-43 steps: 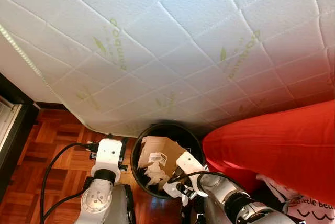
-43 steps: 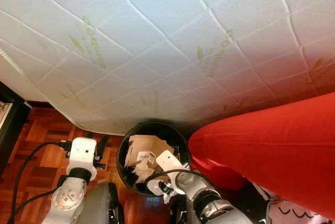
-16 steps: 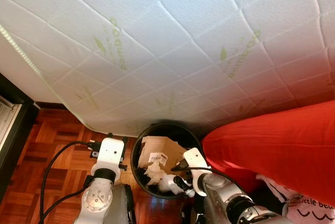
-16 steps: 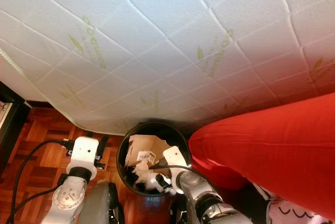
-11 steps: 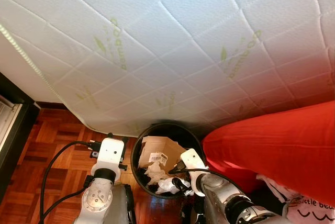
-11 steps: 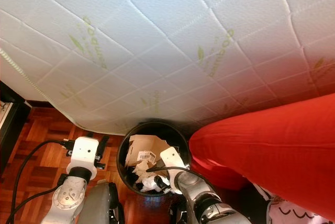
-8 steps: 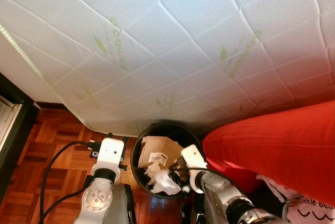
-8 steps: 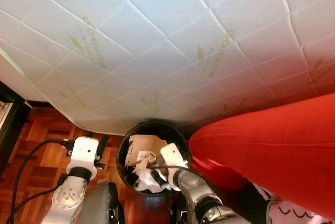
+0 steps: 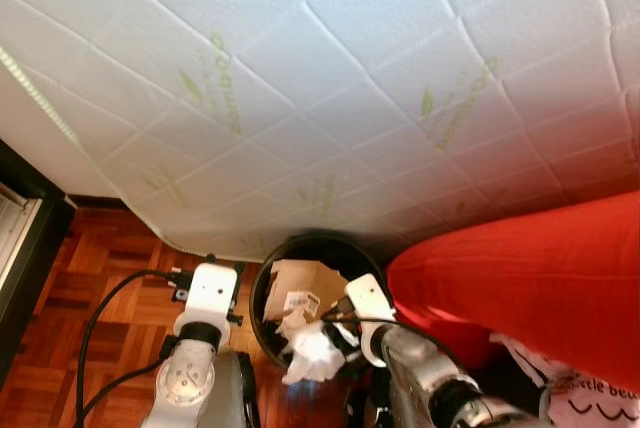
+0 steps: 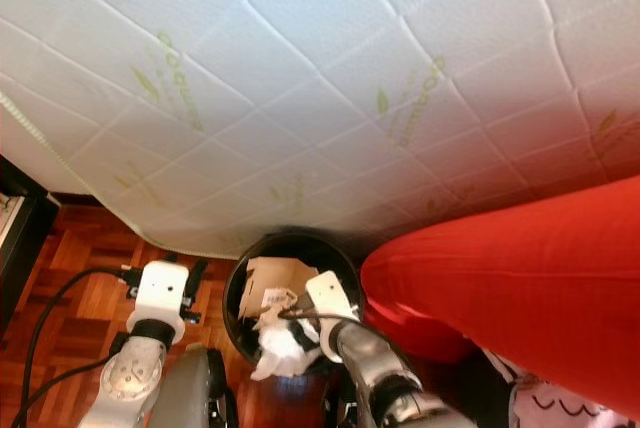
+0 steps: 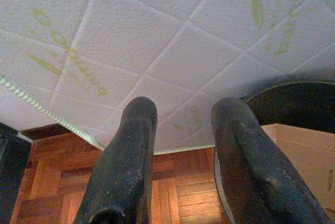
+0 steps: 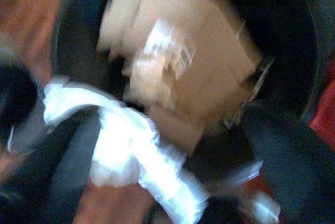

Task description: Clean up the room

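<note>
A black round trash bin (image 9: 262, 293) stands on the wooden floor against the mattress edge, holding a cardboard box (image 9: 300, 286) with a label and crumpled paper. My right gripper (image 9: 335, 333) hangs over the bin's near side. In the blurred right wrist view its fingers (image 12: 285, 150) stand wide apart, and a white crumpled wad (image 12: 131, 145) lies against one of them. In the head views that wad (image 9: 312, 353) sits at the bin's near rim. My left gripper (image 11: 186, 109) is open and empty, held left of the bin (image 11: 293, 103) above the floor.
A white quilted mattress (image 9: 330, 98) with green print covers the upper scene. A big red cushion or cover (image 9: 530, 278) lies right of the bin. Dark furniture (image 9: 20, 248) borders the parquet floor (image 9: 110, 268) at the left. A printed white bag (image 9: 600, 398) sits at the bottom right.
My right gripper moved from the bin's near right edge to over its near side. The white wad shifted with it and now shows larger at the near rim. The left arm stayed still.
</note>
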{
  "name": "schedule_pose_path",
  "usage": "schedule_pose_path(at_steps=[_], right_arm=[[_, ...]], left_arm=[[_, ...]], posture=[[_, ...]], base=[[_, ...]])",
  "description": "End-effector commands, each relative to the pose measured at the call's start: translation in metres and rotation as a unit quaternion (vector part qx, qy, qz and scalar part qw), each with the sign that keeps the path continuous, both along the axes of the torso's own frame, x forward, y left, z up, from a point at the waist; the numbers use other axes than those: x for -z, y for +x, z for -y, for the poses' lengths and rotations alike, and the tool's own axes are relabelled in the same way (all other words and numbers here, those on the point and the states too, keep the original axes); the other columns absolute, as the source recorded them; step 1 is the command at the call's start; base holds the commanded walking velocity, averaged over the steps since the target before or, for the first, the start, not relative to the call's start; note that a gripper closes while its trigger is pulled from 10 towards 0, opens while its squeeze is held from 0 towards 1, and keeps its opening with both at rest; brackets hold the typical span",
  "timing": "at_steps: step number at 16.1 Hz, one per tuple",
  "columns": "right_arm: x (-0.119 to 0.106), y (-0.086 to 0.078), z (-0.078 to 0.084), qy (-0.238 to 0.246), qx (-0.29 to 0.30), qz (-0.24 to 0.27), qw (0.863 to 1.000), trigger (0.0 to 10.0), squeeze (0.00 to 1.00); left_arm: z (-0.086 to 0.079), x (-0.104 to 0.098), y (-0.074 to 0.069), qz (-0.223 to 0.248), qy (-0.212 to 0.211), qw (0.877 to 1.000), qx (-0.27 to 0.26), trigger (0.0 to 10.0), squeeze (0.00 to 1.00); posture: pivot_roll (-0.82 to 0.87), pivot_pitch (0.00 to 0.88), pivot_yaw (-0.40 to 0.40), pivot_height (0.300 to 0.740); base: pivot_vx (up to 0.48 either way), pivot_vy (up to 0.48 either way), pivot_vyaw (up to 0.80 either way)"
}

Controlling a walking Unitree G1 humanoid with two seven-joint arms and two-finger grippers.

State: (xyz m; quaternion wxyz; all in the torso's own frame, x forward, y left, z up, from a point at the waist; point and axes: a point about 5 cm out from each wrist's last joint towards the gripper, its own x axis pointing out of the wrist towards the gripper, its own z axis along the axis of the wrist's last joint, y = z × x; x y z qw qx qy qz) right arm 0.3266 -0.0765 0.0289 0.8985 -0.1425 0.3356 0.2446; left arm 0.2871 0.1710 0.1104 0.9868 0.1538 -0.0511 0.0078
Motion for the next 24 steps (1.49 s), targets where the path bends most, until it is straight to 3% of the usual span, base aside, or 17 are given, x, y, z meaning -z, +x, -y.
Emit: schedule_pose_path(at_steps=[1, 2, 4, 6, 7, 9, 10, 14, 15, 16, 17, 19, 21, 24], right_arm=[[0.016, -0.014, 0.007, -0.051, -0.019, -0.059, 0.997, 10.0, 0.0], [0.016, -0.013, 0.007, -0.04, -0.012, -0.045, 0.998, 10.0, 0.0], [0.019, -0.016, 0.01, -0.057, 0.01, -0.08, 0.995, 10.0, 0.0], [0.021, -0.02, 0.011, -0.069, -0.011, -0.12, 0.99, 10.0, 0.0], [0.02, -0.019, 0.01, -0.069, -0.019, -0.112, 0.991, 10.0, 0.0], [0.014, -0.011, 0.005, -0.03, -0.009, -0.026, 0.999, 10.0, 0.0], [0.01, -0.008, 0.003, 0.014, 0.016, 0.013, 1.0, 10.0, 0.0], [0.001, -0.004, 0.002, 0.096, 0.082, 0.09, 0.988, 10.0, 0.0], [0.001, -0.004, 0.002, 0.095, 0.081, 0.092, 0.988, 10.0, 0.0], [0.005, -0.004, 0.005, 0.019, 0.057, 0.074, 0.995, 10.0, 0.0], [0.007, -0.004, 0.008, -0.026, 0.048, 0.06, 0.997, 10.0, 0.0], [0.013, -0.009, 0.009, -0.021, 0.052, 0.009, 0.998, 10.0, 0.0], [0.017, -0.013, 0.009, -0.045, 0.015, -0.045, 0.998, 10.0, 0.0], [0.019, -0.016, 0.009, -0.059, 0.003, -0.073, 0.996, 10.0, 0.0]], left_arm=[[0.0, 0.011, -0.005, -0.021, 0.005, 1.0, -0.002, 10.0, 0.0], [-0.001, 0.01, -0.005, -0.019, 0.005, 1.0, -0.004, 10.0, 0.0], [0.0, 0.011, -0.005, -0.02, 0.004, 1.0, -0.003, 10.0, 0.0], [0.001, 0.011, -0.005, -0.02, 0.003, 1.0, -0.002, 10.0, 0.0], [0.0, 0.01, -0.005, -0.02, 0.004, 1.0, -0.002, 10.0, 0.0], [0.0, 0.01, -0.005, -0.019, 0.004, 1.0, -0.004, 10.0, 0.0], [0.0, 0.01, -0.005, -0.018, 0.005, 1.0, -0.004, 10.0, 0.0], [0.0, 0.009, -0.005, -0.017, 0.006, 1.0, -0.005, 10.0, 0.0], [0.0, 0.009, -0.005, -0.017, 0.007, 1.0, -0.005, 10.0, 0.0], [0.0, 0.009, -0.004, -0.016, 0.008, 1.0, -0.004, 10.0, 0.0], [0.001, 0.009, -0.004, -0.015, 0.009, 1.0, -0.002, 10.0, 0.0], [0.001, 0.009, -0.004, -0.014, 0.009, 1.0, -0.003, 10.0, 0.0], [0.001, 0.008, -0.004, -0.014, 0.009, 1.0, -0.002, 10.0, 0.0], [0.001, 0.008, -0.005, -0.014, 0.009, 1.0, 0.0, 10.0, 0.0]], posture=[[0.18, 0.441, -0.089, 0.615], [0.18, 0.444, -0.09, 0.615], [0.17, 0.445, -0.091, 0.615], [0.18, 0.445, -0.089, 0.615], [0.18, 0.445, -0.089, 0.615], [0.18, 0.447, -0.091, 0.615], [0.18, 0.448, -0.091, 0.615], [0.17, 0.445, -0.093, 0.615], [0.17, 0.445, -0.093, 0.615], [0.17, 0.445, -0.094, 0.615], [0.18, 0.444, -0.094, 0.615], [0.18, 0.445, -0.094, 0.615], [0.17, 0.448, -0.092, 0.615], [0.17, 0.449, -0.09, 0.615]], base=[[0.0, 0.0, 0.0], [0.0, 0.0, 0.0], [0.0, 0.0, 0.0], [0.0, 0.0, 0.0], [0.0, 0.0, 0.0], [0.0, 0.0, 0.0], [0.0, 0.0, 0.0], [0.0, 0.0, 0.0], [0.0, 0.0, 0.0], [0.0, 0.0, 0.0], [0.0, 0.0, 0.0], [0.0, 0.0, 0.0], [0.0, 0.0, 0.0], [0.0, 0.0, 0.0]])
